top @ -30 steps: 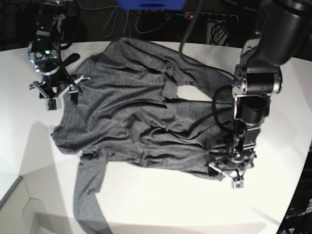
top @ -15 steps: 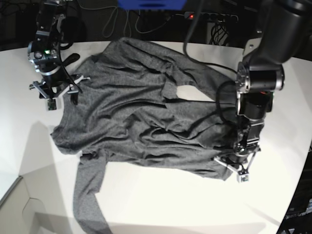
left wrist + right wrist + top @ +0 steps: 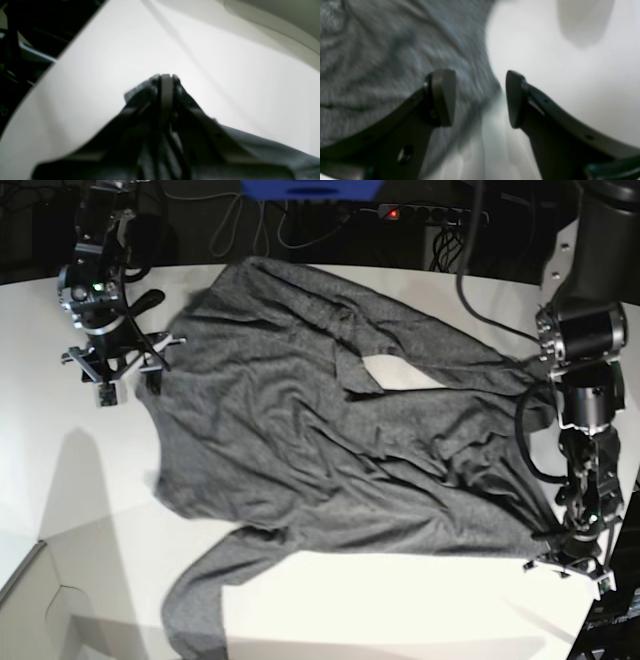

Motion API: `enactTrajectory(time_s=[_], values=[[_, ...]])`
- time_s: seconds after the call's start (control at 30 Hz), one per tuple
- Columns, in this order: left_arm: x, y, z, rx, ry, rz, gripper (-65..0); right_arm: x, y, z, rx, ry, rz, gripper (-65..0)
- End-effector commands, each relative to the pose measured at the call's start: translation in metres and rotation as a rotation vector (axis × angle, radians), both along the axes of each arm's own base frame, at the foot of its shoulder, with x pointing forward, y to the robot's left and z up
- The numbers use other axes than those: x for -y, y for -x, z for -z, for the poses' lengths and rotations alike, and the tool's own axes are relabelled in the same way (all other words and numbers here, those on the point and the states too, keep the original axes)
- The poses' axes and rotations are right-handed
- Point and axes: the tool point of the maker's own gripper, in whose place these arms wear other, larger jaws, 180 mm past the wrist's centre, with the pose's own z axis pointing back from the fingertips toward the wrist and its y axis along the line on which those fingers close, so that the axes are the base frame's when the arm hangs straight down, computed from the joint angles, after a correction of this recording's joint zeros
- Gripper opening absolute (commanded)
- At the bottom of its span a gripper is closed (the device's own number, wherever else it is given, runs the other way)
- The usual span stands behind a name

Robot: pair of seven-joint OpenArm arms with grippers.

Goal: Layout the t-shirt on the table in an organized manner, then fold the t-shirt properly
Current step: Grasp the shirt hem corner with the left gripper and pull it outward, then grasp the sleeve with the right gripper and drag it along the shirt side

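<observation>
The dark grey t-shirt (image 3: 330, 430) lies spread over the white table (image 3: 380, 610), with one long sleeve (image 3: 200, 600) trailing to the near left. My left gripper (image 3: 572, 564) is at the near right table edge, shut on the shirt's corner. In the left wrist view the jaws (image 3: 165, 78) are pressed together on fabric, and the shirt (image 3: 275, 152) trails off behind. My right gripper (image 3: 112, 367) sits at the shirt's far left edge. In the right wrist view it (image 3: 480, 97) is open and empty, with the shirt edge (image 3: 382, 50) under its left finger (image 3: 443, 96).
The table's right edge (image 3: 612, 600) is right beside my left gripper. Behind the curved far edge are a power strip with a red light (image 3: 430, 213), cables and a blue object (image 3: 310, 188). A lower white surface (image 3: 25, 600) lies at the near left corner.
My left gripper has pulled the shirt's corner right and toward the near edge. The body is now stretched flatter and the sleeve has dragged right. The right arm has not moved.
</observation>
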Motion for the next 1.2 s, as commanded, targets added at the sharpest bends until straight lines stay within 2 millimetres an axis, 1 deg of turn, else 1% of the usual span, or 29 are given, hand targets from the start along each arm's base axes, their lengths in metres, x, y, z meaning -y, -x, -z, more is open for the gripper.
enactTrajectory(time_s=[0.0,0.07,0.17,0.37,0.4,0.43,0.5,0.53,0.63,0.67,0.73,0.77,0.83,0.93,1.03,1.1,1.13,1.17], values=[[-0.006,-0.011,-0.031,0.070,-0.020,-0.002,-65.0,0.002,-0.008,-0.013,0.049,0.006,-0.004,-32.3],[-0.011,-0.010,-0.031,0.065,-0.031,-0.008,-65.0,0.002,-0.008,-0.013,0.049,0.006,-0.004,-32.3],[-0.012,-0.014,-0.039,0.081,-0.032,-0.009,-65.0,0.002,-0.008,-0.013,0.049,0.006,-0.004,-32.3],[-0.010,-0.016,-0.041,0.084,-0.031,-0.006,-64.8,0.002,-0.008,-0.013,0.050,0.007,-0.004,-32.3],[-0.009,-0.016,-0.040,0.084,-0.030,-0.005,-63.7,0.002,-0.007,-0.013,0.050,0.007,-0.005,-32.3],[-0.010,-0.015,-0.040,0.083,-0.030,-0.011,-61.3,0.002,-0.007,-0.014,0.050,0.009,-0.005,-32.3],[-0.010,-0.015,-0.040,0.083,-0.030,-0.013,-51.8,0.004,-0.007,-0.014,0.050,0.011,-0.003,-32.3],[-0.011,-0.015,-0.040,0.083,-0.031,-0.014,-46.4,0.004,-0.007,-0.014,0.050,0.012,-0.001,-32.3],[-0.011,-0.014,-0.038,0.081,-0.023,-0.014,-27.5,0.004,-0.006,-0.014,0.049,0.012,-0.001,-32.3],[-0.011,-0.014,-0.039,0.084,-0.024,-0.010,-22.6,0.004,-0.006,-0.013,0.049,0.011,-0.003,-32.3],[-0.010,-0.013,-0.038,0.080,-0.024,-0.006,-15.5,0.003,-0.007,-0.013,0.049,0.012,-0.006,-32.3],[-0.010,-0.010,-0.031,0.066,-0.022,-0.006,-14.2,0.003,-0.007,-0.013,0.049,0.012,-0.006,-32.3],[-0.010,-0.004,-0.023,0.055,-0.028,-0.004,-14.8,0.003,-0.008,-0.015,0.053,0.012,-0.006,-32.3],[-0.009,0.012,-0.004,0.029,-0.041,0.002,-16.3,0.003,-0.010,-0.016,0.058,0.012,-0.004,-32.3],[-0.022,0.039,0.007,0.035,-0.030,-0.038,-19.1,0.005,-0.025,-0.026,0.094,0.012,0.000,-30.3],[-0.032,0.064,0.017,0.002,-0.009,-0.071,-20.8,0.006,-0.033,-0.025,0.098,0.006,0.005,-26.9],[-0.034,0.073,0.017,-0.010,-0.004,-0.077,-21.2,0.010,-0.040,-0.029,0.108,0.012,0.005,-25.7],[-0.034,0.083,0.021,-0.027,0.012,-0.085,-21.2,0.012,-0.046,-0.031,0.115,0.017,0.000,-25.1]])
